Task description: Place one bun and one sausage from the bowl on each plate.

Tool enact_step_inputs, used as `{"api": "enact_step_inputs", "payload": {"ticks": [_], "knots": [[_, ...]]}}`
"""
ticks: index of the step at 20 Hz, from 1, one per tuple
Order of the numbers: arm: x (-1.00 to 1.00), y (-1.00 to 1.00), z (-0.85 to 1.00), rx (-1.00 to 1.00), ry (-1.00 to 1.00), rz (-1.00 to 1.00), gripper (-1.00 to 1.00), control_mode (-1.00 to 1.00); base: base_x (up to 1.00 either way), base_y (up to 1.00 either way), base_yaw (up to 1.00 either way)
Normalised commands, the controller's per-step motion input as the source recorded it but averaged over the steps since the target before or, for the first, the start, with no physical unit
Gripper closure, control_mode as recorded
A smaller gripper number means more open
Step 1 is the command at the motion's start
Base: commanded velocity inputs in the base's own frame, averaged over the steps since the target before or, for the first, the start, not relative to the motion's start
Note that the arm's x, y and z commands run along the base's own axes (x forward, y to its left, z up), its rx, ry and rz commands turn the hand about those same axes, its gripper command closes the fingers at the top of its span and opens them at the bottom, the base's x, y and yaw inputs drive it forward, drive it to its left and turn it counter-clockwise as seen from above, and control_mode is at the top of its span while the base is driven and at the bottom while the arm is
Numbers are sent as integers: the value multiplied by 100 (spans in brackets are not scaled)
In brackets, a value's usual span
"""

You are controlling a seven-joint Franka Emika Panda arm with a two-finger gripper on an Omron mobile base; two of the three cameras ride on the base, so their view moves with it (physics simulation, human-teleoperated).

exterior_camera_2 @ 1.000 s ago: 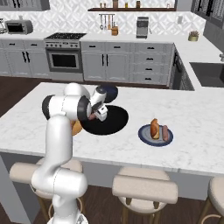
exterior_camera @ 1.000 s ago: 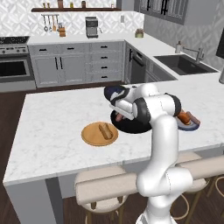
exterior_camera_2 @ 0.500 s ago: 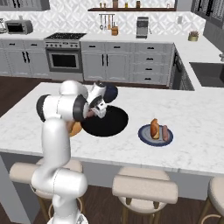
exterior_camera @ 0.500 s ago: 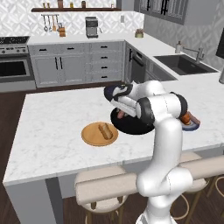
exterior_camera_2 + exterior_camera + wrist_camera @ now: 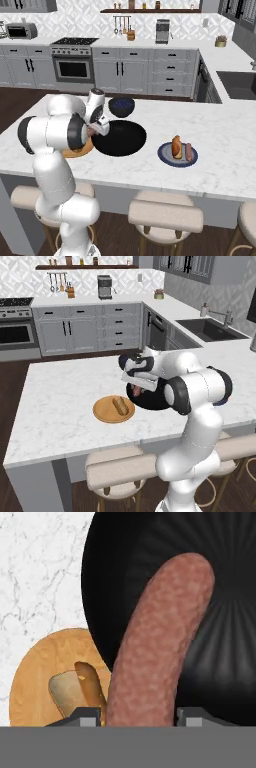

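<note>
Swinging left since the earlier frame, the gripper (image 5: 135, 719) carries the sausage (image 5: 155, 642), clamped between its fingers, from the black bowl (image 5: 150, 567) toward the wooden plate (image 5: 35, 682). Best lower it beside the bun (image 5: 89, 684), not on top.

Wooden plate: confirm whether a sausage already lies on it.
No: the wooden plate carries a bun; the sausage sits in the gripper.

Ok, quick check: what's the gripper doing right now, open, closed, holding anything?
Gripper: closed on the sausage, carried above the black bowl near the wooden plate.
</note>
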Motion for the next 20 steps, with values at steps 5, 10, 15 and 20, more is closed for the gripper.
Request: {"api": "enact_step_inputs", "payload": {"ticks": [5,10,15,20], "knots": [[-51,94,14,-15,7,24,100,-100,0,0,0],[-18,97,8,-13,16,25,100,-100,0,0,0],[33,35,-3,-6,15,10,100,-100,0,0,0],[44,10,-39,-9,2,7,100,-100,0,0,0]]}}
